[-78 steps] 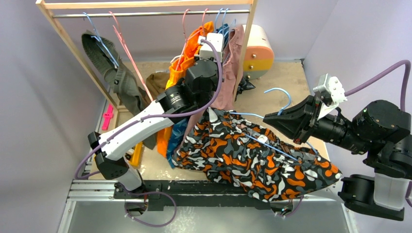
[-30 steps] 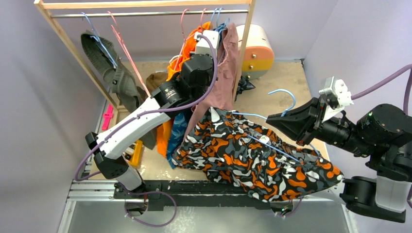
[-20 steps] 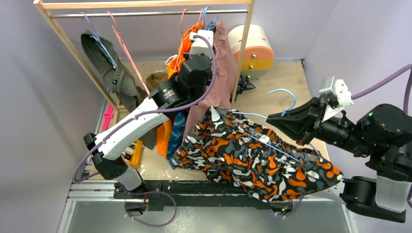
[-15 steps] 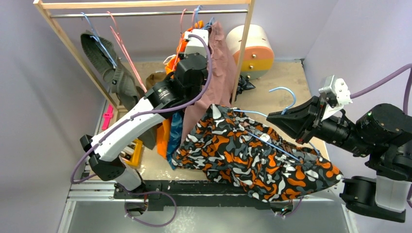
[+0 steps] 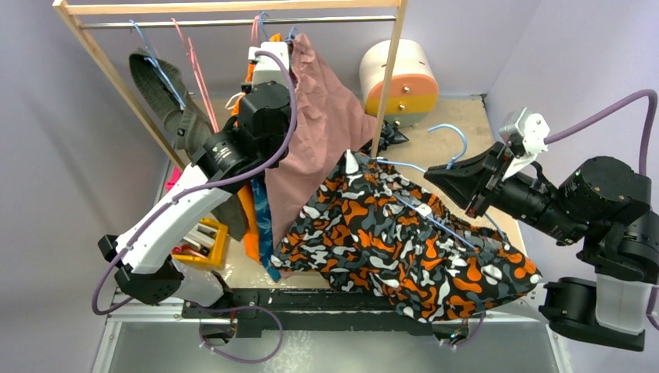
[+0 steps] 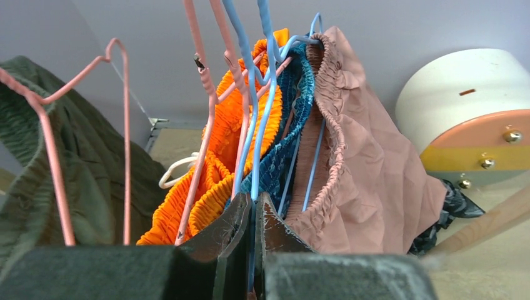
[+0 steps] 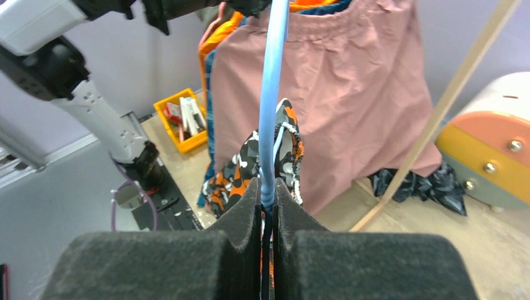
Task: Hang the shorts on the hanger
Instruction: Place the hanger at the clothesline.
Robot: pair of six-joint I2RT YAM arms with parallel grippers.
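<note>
The camouflage shorts hang in the air over the table's front, draped on the light-blue wire hanger, whose hook points to the back. My right gripper is shut on that hanger's wire, with the shorts hanging just beyond its fingers. My left gripper is up at the rail, shut on the wire of another blue hanger in the bunch of hung clothes.
A wooden rack with a metal rail carries dusty-pink shorts, orange shorts, a green garment and pink hangers. A round white, orange and yellow container stands behind. A yellow box sits at the left.
My left arm has dragged the bunch of hung clothes leftward along the rail, and the pink shorts have swung out wide. The right gripper with the hanger has shifted slightly toward the back.
</note>
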